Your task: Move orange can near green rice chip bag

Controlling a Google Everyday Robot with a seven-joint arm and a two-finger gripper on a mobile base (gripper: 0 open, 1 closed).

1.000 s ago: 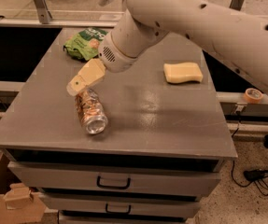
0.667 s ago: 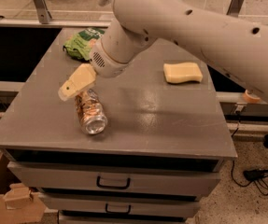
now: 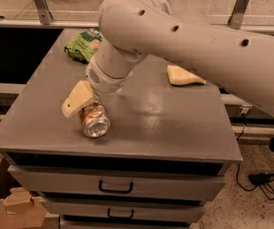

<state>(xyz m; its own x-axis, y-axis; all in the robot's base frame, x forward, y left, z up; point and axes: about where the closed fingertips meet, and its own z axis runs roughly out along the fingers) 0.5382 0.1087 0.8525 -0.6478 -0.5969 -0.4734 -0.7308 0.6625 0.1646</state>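
Grey cabinet top (image 3: 174, 128) over drawers (image 3: 115, 187), speckled floor (image 3: 251, 213) below. Front-left on it, the can (image 3: 94, 120) lies on its side — long axis front to back, silver end facing me; I cannot read its label. The gripper (image 3: 81, 101) sits at its far end — gripping or not, I cannot tell. The bag (image 3: 81, 44) lies back-left, well apart.

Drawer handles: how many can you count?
2: upper handle on the top drawer, lower handle on the drawer beneath; more may be hidden below. The gripper is at the orange can.
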